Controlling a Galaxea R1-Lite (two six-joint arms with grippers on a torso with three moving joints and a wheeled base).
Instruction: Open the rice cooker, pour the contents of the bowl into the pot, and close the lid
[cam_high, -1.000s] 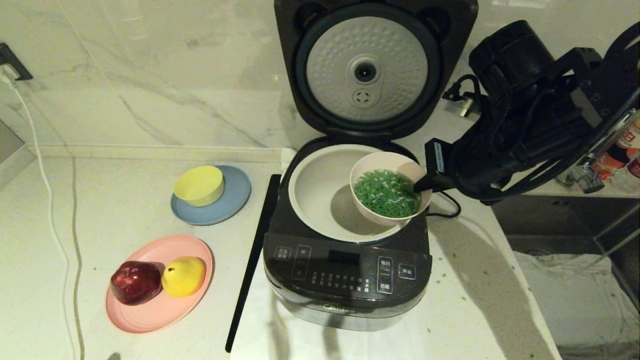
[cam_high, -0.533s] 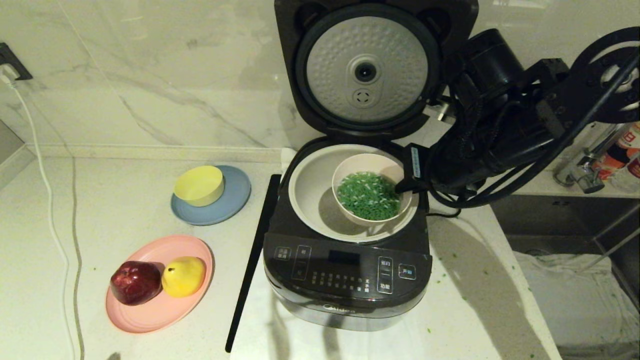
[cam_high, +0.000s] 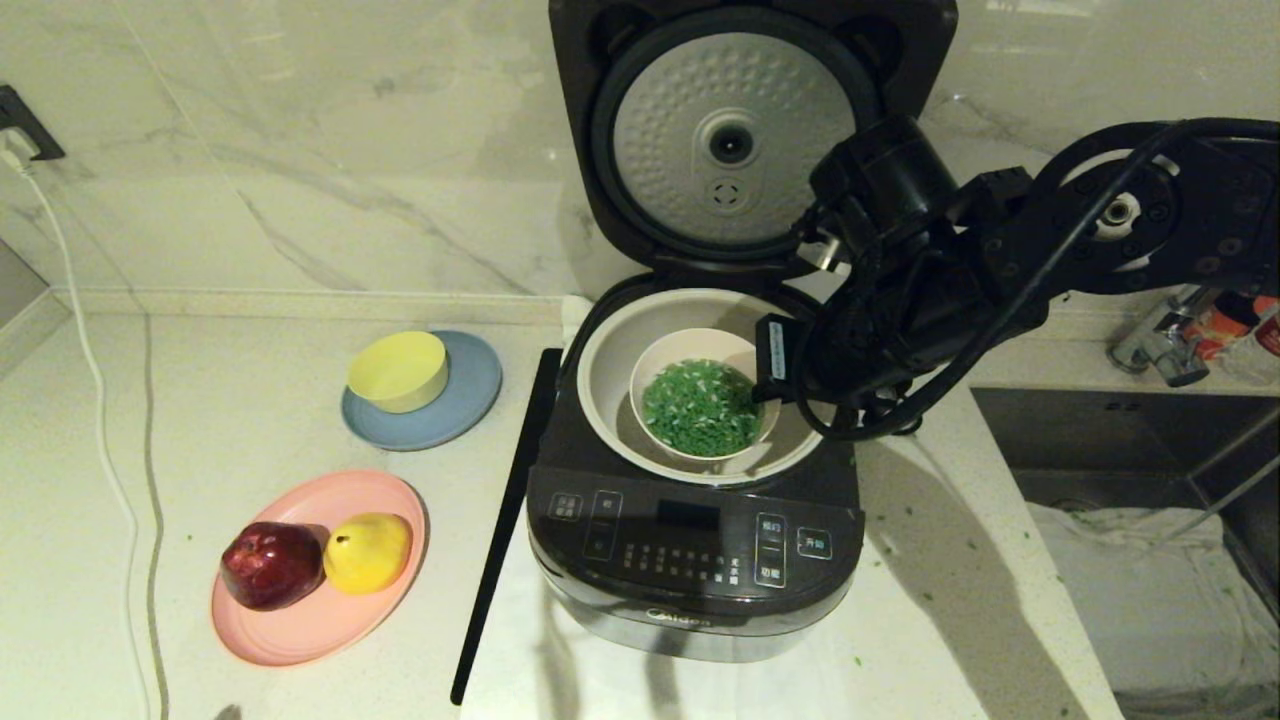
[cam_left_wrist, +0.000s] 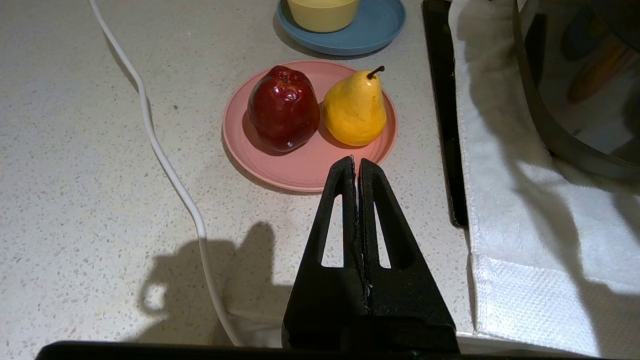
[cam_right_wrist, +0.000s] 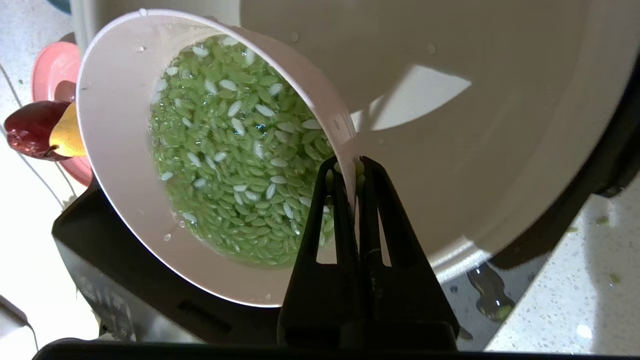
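Nearest on the pale speckled tabletop (cam_high: 250, 420), the left pincer (cam_left_wrist: 357, 165) hangs clenched and empty before a flat pink plate (cam_high: 300, 625) bearing a red apple (cam_high: 271, 564) and yellow pear (cam_high: 367, 552). Beyond stands the dark boxy rice cooker (cam_high: 690, 560), a black strip (cam_high: 505, 525) alongside. The right pincer (cam_right_wrist: 350, 170) grips the rim of the small pale pink bowl (cam_high: 668, 455), its green grains (cam_high: 700, 408) unspilled, over the off-white inner pot (cam_high: 605, 375); behind, the hinged lid (cam_high: 735, 135) stands upright.

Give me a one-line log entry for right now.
lid: open | right end effector: pinching bowl rim over pot | green grains: in bowl, unpoured | left end effector: shut, parked near fruit plate
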